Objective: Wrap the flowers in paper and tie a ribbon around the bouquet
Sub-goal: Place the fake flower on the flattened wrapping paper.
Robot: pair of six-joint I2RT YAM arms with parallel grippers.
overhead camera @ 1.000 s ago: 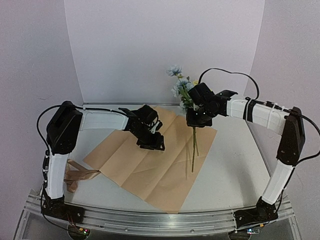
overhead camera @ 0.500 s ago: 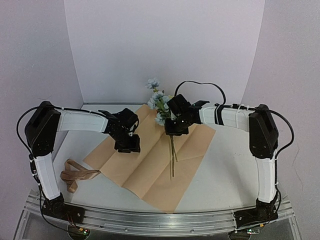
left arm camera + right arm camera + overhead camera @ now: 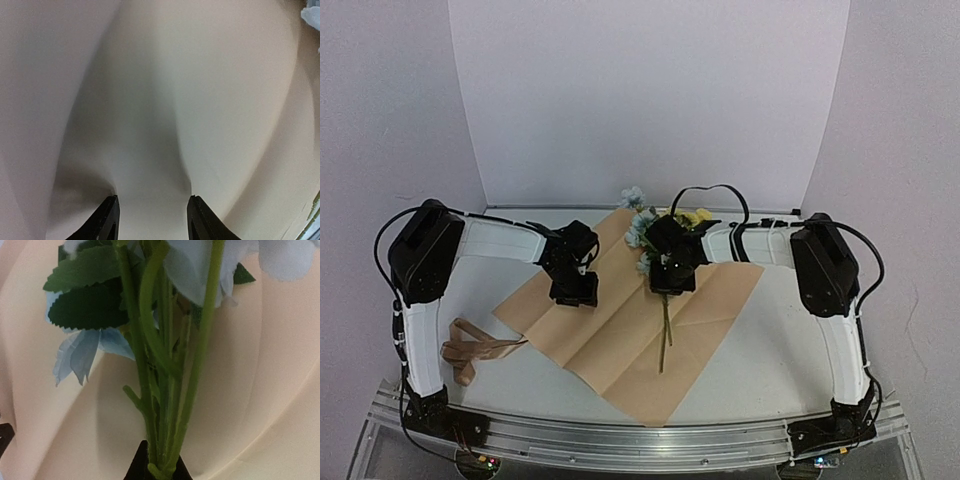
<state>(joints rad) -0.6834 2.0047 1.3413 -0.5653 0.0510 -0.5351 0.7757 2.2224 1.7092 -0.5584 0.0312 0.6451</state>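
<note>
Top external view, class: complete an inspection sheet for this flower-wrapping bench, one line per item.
Surface: white table, with the paper across its middle.
Job's things: paper spread out, tan face up, creased; flowers over its middle, stems pointing toward the near edge; ribbon in loose loops left of the paper.
Clutter: nothing seen.
Grippers: left gripper open, over the paper's left part; right gripper shut on the flowers' stems.
Cables: black cable arching above the right gripper; second black cable at the far left.
Surroundings: white backdrop panels; metal rail along the near edge.
</note>
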